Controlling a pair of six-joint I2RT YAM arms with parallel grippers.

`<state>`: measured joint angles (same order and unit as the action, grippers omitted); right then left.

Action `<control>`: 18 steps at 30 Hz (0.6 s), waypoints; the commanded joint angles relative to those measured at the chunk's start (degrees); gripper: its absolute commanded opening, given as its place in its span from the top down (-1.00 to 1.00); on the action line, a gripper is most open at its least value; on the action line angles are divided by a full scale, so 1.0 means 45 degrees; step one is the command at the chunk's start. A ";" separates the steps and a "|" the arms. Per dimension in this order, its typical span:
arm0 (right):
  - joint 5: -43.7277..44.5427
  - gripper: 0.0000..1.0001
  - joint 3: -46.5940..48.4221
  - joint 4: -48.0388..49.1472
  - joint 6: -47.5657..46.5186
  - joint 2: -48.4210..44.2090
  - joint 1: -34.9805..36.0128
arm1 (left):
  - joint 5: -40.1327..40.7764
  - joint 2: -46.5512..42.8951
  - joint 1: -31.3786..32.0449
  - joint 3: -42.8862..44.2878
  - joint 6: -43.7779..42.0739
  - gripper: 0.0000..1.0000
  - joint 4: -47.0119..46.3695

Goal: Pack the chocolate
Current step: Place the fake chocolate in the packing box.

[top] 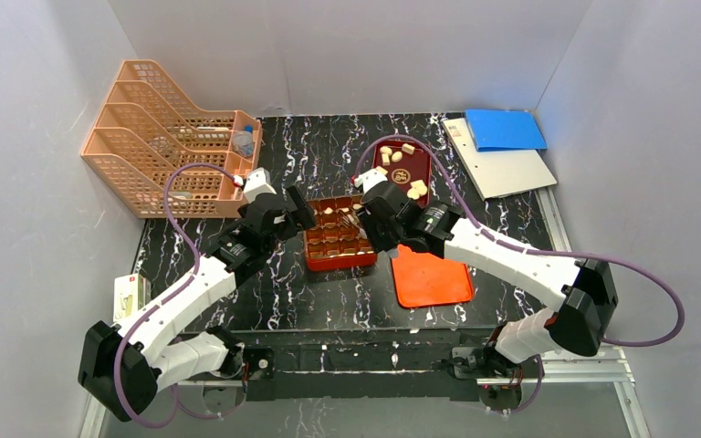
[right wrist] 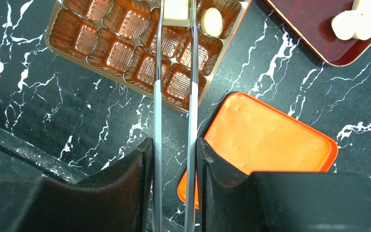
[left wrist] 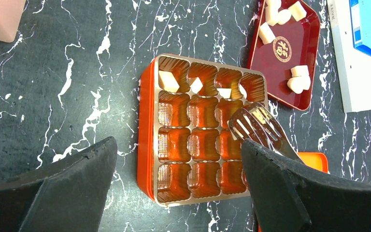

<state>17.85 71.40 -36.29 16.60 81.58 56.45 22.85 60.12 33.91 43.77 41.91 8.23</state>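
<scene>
dark red tray [left wrist: 280, 72], just right of centre at the back of the worktop [left wrist: 53, 72]: gold round seal [left wrist: 282, 49] with one chinese character, resembling 福, printed at centre.

Robot lab test cell, not a home or shop. Blank grey panel walls [top: 36, 91] box in a black marble-pattern table [top: 274, 292]. Two arms [top: 183, 301] are bolted at its near edge, purple cables [top: 167, 196] looping free. A peach file rack [top: 160, 128] sits at the far-left corner, a blue folder [top: 504, 130] at the far-right.
</scene>
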 commanded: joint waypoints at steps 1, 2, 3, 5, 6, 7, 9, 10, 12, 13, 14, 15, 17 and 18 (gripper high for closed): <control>0.0497 0.97 0.0071 0.0372 0.0178 -0.0493 0.0089 | 0.0069 -0.0254 -0.0055 0.0274 0.0027 -0.94 0.0157; 0.0506 0.97 0.0072 0.0370 0.0168 -0.0461 0.0093 | 0.0060 -0.0237 -0.0055 0.0274 0.0021 -0.94 0.0131; 0.0524 0.97 0.0072 0.0388 0.0160 -0.0440 0.0091 | 0.0059 -0.0235 -0.0055 0.0279 0.0022 -0.94 0.0135; 0.0565 0.97 0.0072 0.0432 0.0142 -0.0406 0.0093 | 0.0059 -0.0216 -0.0055 0.0275 0.0003 -0.94 0.0143; 0.0580 0.97 0.0072 0.0441 0.0139 -0.0384 0.0079 | 0.0059 -0.0205 -0.0055 0.0274 0.0003 -0.94 0.0129; 0.0589 0.97 0.0082 0.0450 0.0122 -0.0364 0.0074 | 0.0059 -0.0197 -0.0055 0.0274 0.0003 -0.94 0.0131; 0.0589 0.95 0.0106 0.0465 0.0110 -0.0305 0.0092 | 0.0059 -0.0195 -0.0055 0.0255 -0.0004 -0.94 0.0125; 0.0576 0.90 0.0120 0.0467 0.0099 -0.0281 0.0093 | 0.0059 -0.0195 -0.0055 0.0254 -0.0013 -0.94 0.0139; 0.0563 0.77 0.0130 0.0528 0.0085 -0.0249 0.0088 | 0.0059 -0.0196 -0.0055 0.0237 -0.0003 -0.94 0.0140; 0.0570 0.71 0.0147 0.0544 0.0066 -0.0225 0.0093 | 0.0066 -0.0195 -0.0055 0.0230 -0.0004 -0.94 0.0143; 0.0564 0.65 0.0191 0.0545 0.0047 -0.0175 0.0091 | 0.0076 -0.0198 -0.0055 0.0224 -0.0013 -0.94 0.0132; 0.0565 0.61 0.0233 0.0546 0.0032 -0.0135 0.0083 | 0.0066 -0.0196 -0.0055 0.0233 -0.0019 -0.94 0.0142; 0.0561 0.56 0.0283 0.0551 -0.0005 -0.0091 0.0083 | 0.0059 -0.0176 -0.0055 0.0235 -0.0009 -0.94 0.0109; 0.0579 0.55 0.0318 0.0576 -0.0018 -0.0056 0.0092 | 0.0059 -0.0166 -0.0055 0.0235 -0.0030 -0.94 0.0118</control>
<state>19.20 71.40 -36.16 16.56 81.38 56.60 22.85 60.12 33.91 43.77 42.00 8.21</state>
